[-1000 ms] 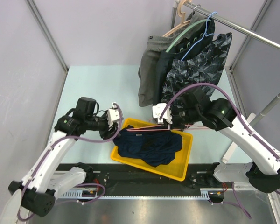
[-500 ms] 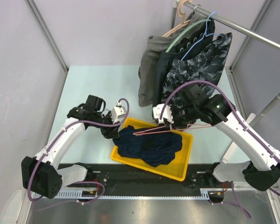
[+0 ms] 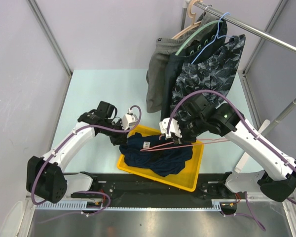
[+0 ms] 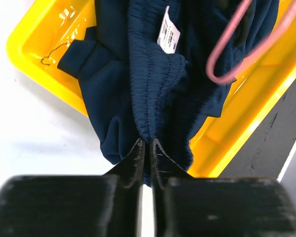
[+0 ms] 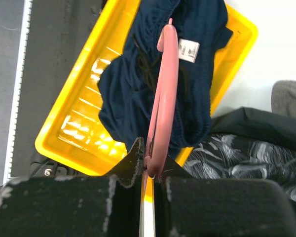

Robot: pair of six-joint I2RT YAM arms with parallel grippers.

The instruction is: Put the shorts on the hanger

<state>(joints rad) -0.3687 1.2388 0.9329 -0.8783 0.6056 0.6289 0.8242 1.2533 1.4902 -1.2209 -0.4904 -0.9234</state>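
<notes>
The pale table (image 3: 103,84) stretches out beyond both grippers. At its far right a metal rail (image 3: 246,27) carries grey shorts (image 3: 158,74) and black-grey patterned shorts (image 3: 207,74), which hang behind and above the right gripper (image 3: 173,139).

A yellow tray (image 3: 187,182) sits under both grippers, tilted to the table edge. The shorts (image 3: 158,155), plain dark navy, lie bunched in it and spread from the left gripper (image 3: 119,139) across to beneath the right one.

In the left wrist view the left gripper (image 4: 147,145) has its jaws pinched nearly together on a fold of the shorts' (image 4: 153,84) gathered waistband. The cloth rises straight ahead of the fingertips, with the tray's wall (image 4: 39,54) ahead and to the left.

The hanger (image 3: 158,147), thin pink-red wire, is clamped near its middle in the right gripper (image 5: 148,153), whose jaws are closed on the wire. From the right wrist the hanger (image 5: 165,84) runs straight ahead of the fingertips over the shorts (image 5: 128,98). Its far rounded end (image 4: 222,74) shows ahead and to the right of the left gripper, just over the cloth; whether it touches the cloth cannot be told.

A small white label (image 4: 168,30) sits on the waistband, ahead of the left fingertips and just right of the hanger's tip in the right wrist view (image 5: 189,50).
</notes>
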